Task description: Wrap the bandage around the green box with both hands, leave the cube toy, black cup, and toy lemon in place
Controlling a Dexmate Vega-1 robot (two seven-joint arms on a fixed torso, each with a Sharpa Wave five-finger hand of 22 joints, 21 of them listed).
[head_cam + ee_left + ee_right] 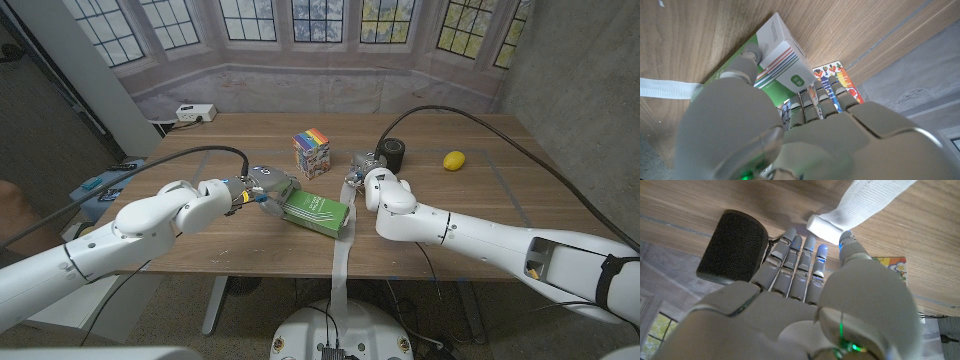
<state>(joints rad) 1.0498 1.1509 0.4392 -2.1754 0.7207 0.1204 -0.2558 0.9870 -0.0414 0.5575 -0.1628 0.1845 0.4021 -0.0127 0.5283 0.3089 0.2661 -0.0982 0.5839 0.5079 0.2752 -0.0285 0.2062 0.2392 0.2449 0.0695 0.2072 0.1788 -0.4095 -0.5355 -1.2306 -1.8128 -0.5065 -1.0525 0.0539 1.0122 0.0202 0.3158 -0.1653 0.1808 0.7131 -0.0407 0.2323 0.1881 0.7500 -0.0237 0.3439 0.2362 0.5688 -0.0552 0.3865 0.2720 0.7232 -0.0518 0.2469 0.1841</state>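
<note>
green box (318, 211) lies flat near the middle of the table (500, 210), between the two hands, with its long axis running from the left hand toward the right hand, a little slanted toward the front edge. the left hand (262, 188) is at the box's left end. in the left wrist view this hand (790, 130) has its fingers (822, 102) curled close together against the back long side of the box (777, 55), and the thumb presses on the front long side, so it seems to grip that end.

the bandage (345, 240) is a white strip. it starts at the right hand (370, 180), goes along the right end of the box and then hangs down over the front edge of the table. in the right wrist view the right hand (810, 285) holds its fingers (800, 265) nearly straight and side by side, and the thumb tip touches the folded end of the bandage (827, 224). if this is a real pinch or only a touch, one cannot tell from here.

so the strip crosses the box's long axis at the right end, and the right hand is the nearer one to it. for a wrap, the strip probably has to pass under or over the box across this axis while the left hand steadies the far end.

the cube toy (312, 153) stands just behind the box, the black cup (394, 155) just behind the right hand, and the toy lemon (455, 160) farther to the right.
</note>
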